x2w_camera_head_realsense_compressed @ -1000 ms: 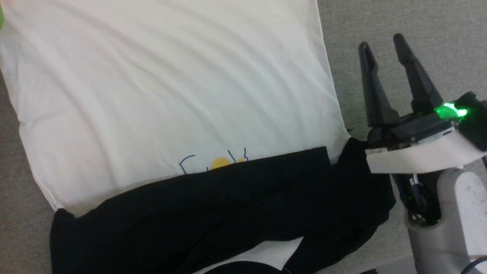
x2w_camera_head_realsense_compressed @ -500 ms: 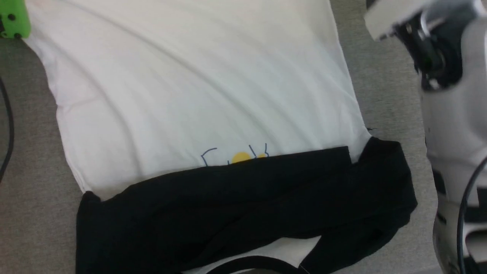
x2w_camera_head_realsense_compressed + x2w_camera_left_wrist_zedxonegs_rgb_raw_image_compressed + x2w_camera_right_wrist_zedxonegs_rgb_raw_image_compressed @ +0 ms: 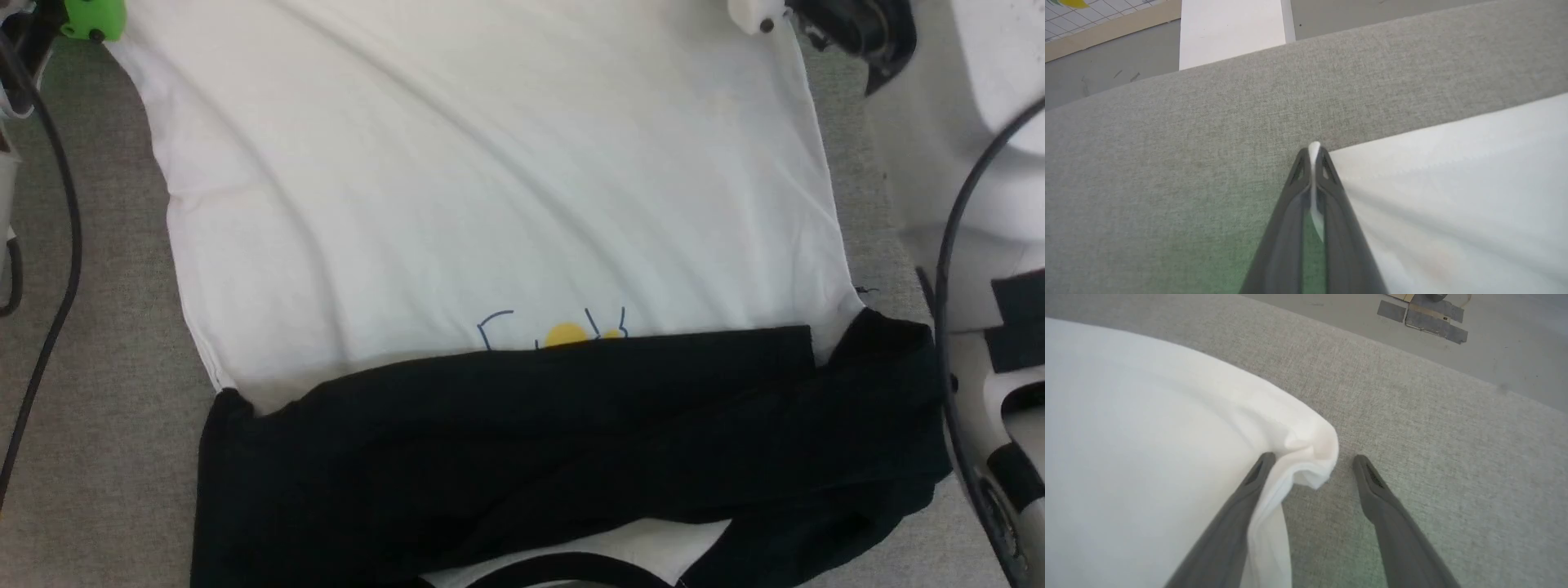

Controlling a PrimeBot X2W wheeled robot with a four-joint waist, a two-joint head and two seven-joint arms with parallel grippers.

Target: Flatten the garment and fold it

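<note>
The garment (image 3: 490, 188) lies spread on the grey surface (image 3: 98, 367), with its black sleeves (image 3: 531, 441) folded across the chest and hiding the lower part of the print (image 3: 563, 333). The left gripper (image 3: 1314, 153) is pinched closed on one white corner of the garment (a thin sliver shows between the fingers). The right gripper (image 3: 1313, 459) is wide open around another corner and holds nothing.

Garment (image 3: 490, 204) white, sleeves (image 3: 531, 441) black (blue-yellow print (image 3: 563, 333)); surface (image 3: 98, 408) grey.
</note>
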